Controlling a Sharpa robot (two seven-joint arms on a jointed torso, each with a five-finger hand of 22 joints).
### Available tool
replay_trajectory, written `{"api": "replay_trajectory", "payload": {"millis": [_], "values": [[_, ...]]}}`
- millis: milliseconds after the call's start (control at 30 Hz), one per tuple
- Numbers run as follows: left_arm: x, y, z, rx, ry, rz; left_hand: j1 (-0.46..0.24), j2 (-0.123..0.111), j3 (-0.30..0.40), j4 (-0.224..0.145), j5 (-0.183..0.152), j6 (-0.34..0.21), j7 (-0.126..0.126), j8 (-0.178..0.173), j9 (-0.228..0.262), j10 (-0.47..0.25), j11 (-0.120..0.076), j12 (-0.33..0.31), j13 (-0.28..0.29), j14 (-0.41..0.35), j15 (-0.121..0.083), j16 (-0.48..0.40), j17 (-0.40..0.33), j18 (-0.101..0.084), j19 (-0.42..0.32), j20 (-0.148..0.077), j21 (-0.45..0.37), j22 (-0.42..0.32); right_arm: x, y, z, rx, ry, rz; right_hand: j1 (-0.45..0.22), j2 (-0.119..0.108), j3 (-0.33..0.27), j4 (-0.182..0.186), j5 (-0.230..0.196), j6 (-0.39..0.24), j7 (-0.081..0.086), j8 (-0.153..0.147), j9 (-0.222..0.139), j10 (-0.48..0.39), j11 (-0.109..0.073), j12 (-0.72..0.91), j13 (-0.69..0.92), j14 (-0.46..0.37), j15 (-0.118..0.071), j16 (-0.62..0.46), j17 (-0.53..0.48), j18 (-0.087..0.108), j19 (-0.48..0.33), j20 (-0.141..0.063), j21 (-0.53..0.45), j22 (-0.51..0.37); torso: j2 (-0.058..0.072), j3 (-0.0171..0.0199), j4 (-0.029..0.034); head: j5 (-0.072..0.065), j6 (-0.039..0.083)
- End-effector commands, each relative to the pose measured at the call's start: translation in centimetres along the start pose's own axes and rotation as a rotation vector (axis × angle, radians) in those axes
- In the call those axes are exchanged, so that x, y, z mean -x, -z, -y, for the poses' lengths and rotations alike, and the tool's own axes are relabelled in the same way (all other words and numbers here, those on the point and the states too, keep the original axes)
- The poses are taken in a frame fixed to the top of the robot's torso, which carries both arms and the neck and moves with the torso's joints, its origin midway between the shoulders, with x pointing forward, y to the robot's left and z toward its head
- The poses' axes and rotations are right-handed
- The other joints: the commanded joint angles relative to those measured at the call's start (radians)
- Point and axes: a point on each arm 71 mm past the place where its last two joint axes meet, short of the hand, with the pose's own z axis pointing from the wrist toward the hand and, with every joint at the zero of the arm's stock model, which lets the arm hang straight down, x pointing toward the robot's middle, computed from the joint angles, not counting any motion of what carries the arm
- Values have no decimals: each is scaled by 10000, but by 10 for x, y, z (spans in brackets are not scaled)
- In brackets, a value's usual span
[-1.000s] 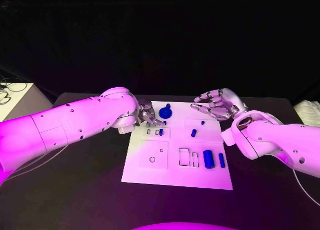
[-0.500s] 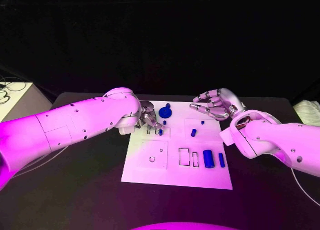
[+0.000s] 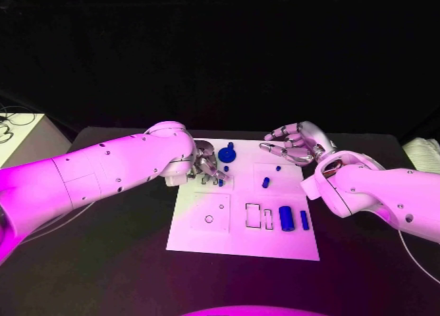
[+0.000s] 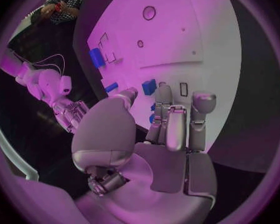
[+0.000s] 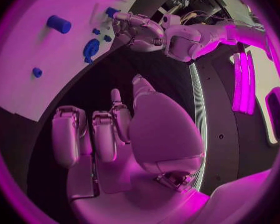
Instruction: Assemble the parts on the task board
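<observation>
Over the last second the left hand [image 3: 203, 166] has crept a little further in over the far left part of the white task board [image 3: 241, 247], and its arm has swung slightly toward the middle of the desk [image 3: 106, 263]; the right hand [image 3: 294, 145] has barely shifted and still hangs above the board's far right corner. In the left wrist view the left hand's fingers [image 4: 168, 124] are stretched forward and close together, their tips right at a small blue piece [image 4: 149, 86] beside the little slots, but whether they pinch it or only touch it I cannot tell. The right hand's fingers [image 5: 90, 134] are loosely curled and apart, holding nothing. On the board, the round blue knob [image 3: 228, 155] sits near the far edge, two small pegs [image 3: 267, 182] stand in the middle, and a fat blue cylinder [image 3: 286, 218] with a thin bar [image 3: 303, 220] lies near the right side. The slow approach suggests the left hand is settling on a small part near the slots, so assembly looks barely begun.
</observation>
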Motion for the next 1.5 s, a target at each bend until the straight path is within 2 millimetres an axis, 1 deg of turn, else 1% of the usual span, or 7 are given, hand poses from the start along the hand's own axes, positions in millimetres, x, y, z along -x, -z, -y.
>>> {"api": "replay_trajectory", "payload": {"millis": [33, 233, 333, 500, 733, 1100, 1500], "values": [[-3, -1, 3, -112, -62, -349, -5, 79, -57, -10, -51, -71, 12, 70, 24, -112, 1, 62, 11, 1, 68, 36, 312, -41, -109, 5, -65, -16, -1, -1, -1, 45, 84, -149, 76, 12, -61, -1, 33, -63, -21, -5, -11, -66, -14, -34, 851, 877, 21, -40, 1974, 104, 420, 28, -52, 1434, 5, 3, 17, -7, -30], [-3, -2, 2, -74, 8, -339, 107, 140, -35, -11, -20, -117, 26, 90, 86, -178, 14, 101, 23, -15, 85, 50, 327, -39, -139, 24, -55, -7, -2, -1, -1, 23, 103, -194, 76, 12, -61, -1, 33, -63, -21, -5, -11, -66, -14, -34, 851, 877, 21, -40, 1974, 104, 420, 28, -52, 1434, 6, 0, -3, -3, -62], [-2, -2, 2, -96, 137, -182, 260, 276, 36, -13, 19, -146, 33, 113, 152, -221, 21, 152, 35, -20, 94, 74, 354, -38, -159, 38, -33, 14, -3, -1, -1, -5, 118, -227, 82, 14, -58, -2, 44, -68, -20, -5, -14, -69, -12, -38, 848, 879, 22, -36, 1982, 102, 422, 30, -47, 1439, 1, 5, 9, -31, -53], [-1, -2, 4, -164, 320, -33, 372, 392, 103, -17, 33, -154, 32, 133, 199, -255, 21, 179, 36, -27, 97, 84, 362, -37, -175, 46, -18, 23, -3, -1, 0, -34, 154, -256, 86, 16, -57, -3, 48, -69, -20, -4, -15, -66, -12, -32, 852, 882, 23, -29, 1997, 95, 434, 30, -18, 1462, -1, 1, 18, -61, -51], [-2, -3, 5, -209, 387, -127, 856, 580, 359, -39, 59, -178, 1, 203, 338, -324, -5, 241, 19, -30, 81, 117, 400, -35, -206, 47, 27, 59, -4, -2, 0, -98, 208, -293, 90, 17, -55, -4, 53, -69, -19, -3, -15, -57, -12, -19, 860, 881, 23, -30, 1995, 91, 439, 31, -6, 1471, -3, 11, 28, -70, -81], [-2, -5, 4, -151, 370, -376, 1008, 577, 436, -47, 57, -183, -8, 227, 383, -336, -15, 260, 11, -13, 74, 146, 443, -42, -198, 47, 56, 99, -5, -2, 1, -150, 238, -331, 91, 18, -55, -4, 55, -69, -19, -3, -15, -54, -12, -15, 863, 881, 24, -31, 1994, 90, 441, 31, -1, 1475, 6, 9, 16, -83, -110], [-3, -7, 3, -72, 307, -603, 948, 492, 389, -7, 10, -182, 12, 236, 413, -332, 1, 284, 5, -2, 81, 166, 468, -46, -196, 49, 78, 124, -5, -2, 1, -140, 235, -339, 105, 16, -52, -7, 62, -66, -19, 3, -17, -65, -12, -31, 851, 875, 25, -44, 1972, 97, 430, 33, -30, 1454, -1, 6, 33, -111, -159]]}}
